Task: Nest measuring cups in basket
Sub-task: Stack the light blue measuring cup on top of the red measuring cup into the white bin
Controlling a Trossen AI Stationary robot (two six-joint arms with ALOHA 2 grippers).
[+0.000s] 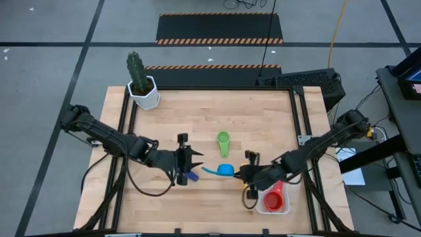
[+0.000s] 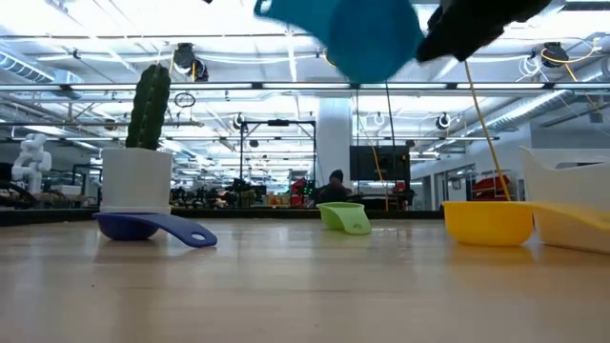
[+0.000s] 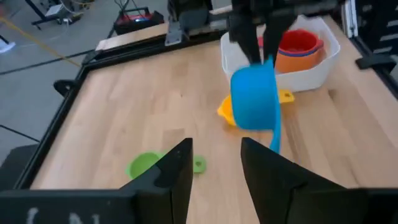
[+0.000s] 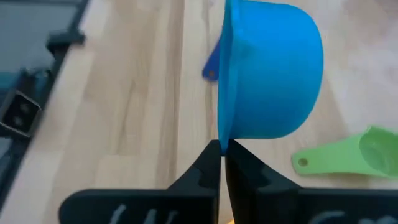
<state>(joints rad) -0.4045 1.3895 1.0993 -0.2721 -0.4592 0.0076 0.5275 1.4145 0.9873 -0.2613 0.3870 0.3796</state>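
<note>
A wooden tabletop (image 1: 197, 125) framed in black rails is seen from above, with two dark robot arms reaching in from its left and right sides.

Near the far left corner stands a green cactus in a white hexagonal pot (image 1: 142, 84).

The left gripper (image 1: 189, 162) sits toward the near edge, left of centre, its two fingers parted with nothing between them. On the tabletop well below it lies a small dark blue plastic measuring cup (image 1: 191, 176) (only part of it shows from above).

In the middle of the tabletop rests a small green plastic measuring cup (image 1: 223, 141) with a short flat handle.

Right of that, the right gripper (image 4: 221, 151) pinches the rim of a light blue plastic measuring cup (image 4: 270, 79), holding it in the air above the tabletop, tipped on its side with its handle pointing left.

Below it sits a yellow plastic measuring cup (image 2: 488, 221), just beside the basket.

By the near right corner, the shallow white plastic basket (image 3: 314, 70) holds a red cup (image 3: 300, 41) nested in an orange cup (image 3: 298, 61).
</note>
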